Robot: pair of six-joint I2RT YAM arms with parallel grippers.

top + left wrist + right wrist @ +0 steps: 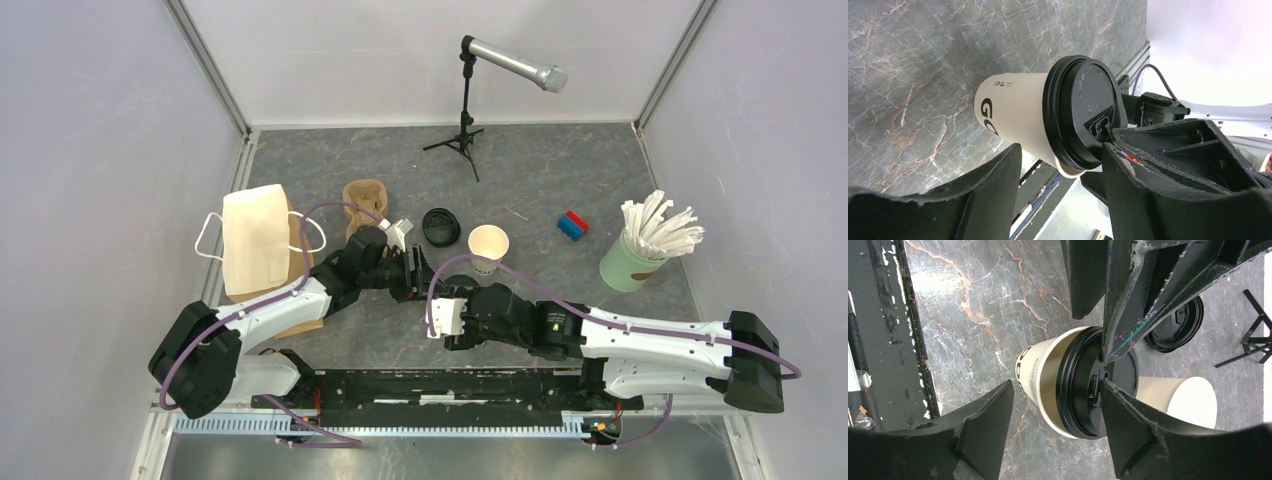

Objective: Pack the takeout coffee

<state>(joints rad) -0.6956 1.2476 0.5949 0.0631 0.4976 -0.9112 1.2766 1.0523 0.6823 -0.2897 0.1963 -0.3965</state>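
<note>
Grey marbled tabletop [560, 170] lies under both arms. Mid-table, the left gripper [418, 272] is part open at a lidded cup [1013, 112], with one finger near its body and one at the lid. The right gripper [440, 318] straddles the same cup with its jaws fairly wide, and whether it grips is unclear. A lidless cup [488, 243] stands just beyond.

White paper cup [1013, 112], smooth and matt, capped by a black plastic lid [1083, 110] with a faint sheen. Beneath it is a grey, marble-veined matt table [560, 180]. Beyond are a brushed-metal microphone [515, 65] and a rough brown moulded-cardboard carrier [363, 200].
</note>
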